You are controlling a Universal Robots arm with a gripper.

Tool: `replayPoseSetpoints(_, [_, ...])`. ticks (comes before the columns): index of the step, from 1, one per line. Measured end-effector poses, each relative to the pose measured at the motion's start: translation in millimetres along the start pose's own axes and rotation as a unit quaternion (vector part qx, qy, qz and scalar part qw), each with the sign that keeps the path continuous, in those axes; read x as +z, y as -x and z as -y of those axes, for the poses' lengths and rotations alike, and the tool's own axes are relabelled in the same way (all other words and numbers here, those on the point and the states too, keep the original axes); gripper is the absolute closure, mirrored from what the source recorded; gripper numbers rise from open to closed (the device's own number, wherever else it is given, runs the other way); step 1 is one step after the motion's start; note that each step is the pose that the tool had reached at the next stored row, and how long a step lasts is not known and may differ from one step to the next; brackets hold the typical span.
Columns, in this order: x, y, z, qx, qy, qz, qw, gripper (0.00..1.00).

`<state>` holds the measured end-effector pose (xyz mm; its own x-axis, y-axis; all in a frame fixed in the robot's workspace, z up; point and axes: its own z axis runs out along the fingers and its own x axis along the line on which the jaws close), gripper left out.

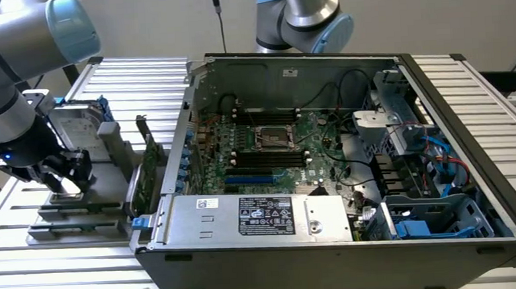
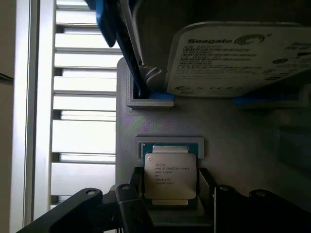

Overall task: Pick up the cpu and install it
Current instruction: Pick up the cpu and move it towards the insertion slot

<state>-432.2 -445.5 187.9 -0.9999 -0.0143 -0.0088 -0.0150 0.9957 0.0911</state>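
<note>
In the exterior view the gripper (image 1: 65, 178) sits at the middle left of the frame, low over a grey holder (image 1: 76, 210) on the slatted table (image 1: 140, 84), to the exterior view's left of the open computer case (image 1: 334, 246). The wrist view shows the cpu (image 2: 170, 175) lying flat in a recess of that holder (image 2: 233, 136), silver top up, near the upright hard drive (image 2: 233, 58). The gripper (image 2: 171, 200) straddles the chip closely, and I cannot tell whether it is clamped on it or merely around it.

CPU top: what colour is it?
The cpu top is shiny silver-grey with small dark print; the wrist view shows it best.
</note>
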Motion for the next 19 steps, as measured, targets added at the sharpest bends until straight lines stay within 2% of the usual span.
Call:
replayPoseSetpoints(5, [-2.9,0.1,-0.2,0.0,0.001,-0.0001,1.0,0.45])
replayPoseSetpoints(10, [-10.2,0.1,-0.9,0.0,0.0022,-0.0006,1.0,0.45])
replayPoseSetpoints(19, [-37.3,0.3,-3.4,0.0,0.004,-0.0014,1.0,0.46])
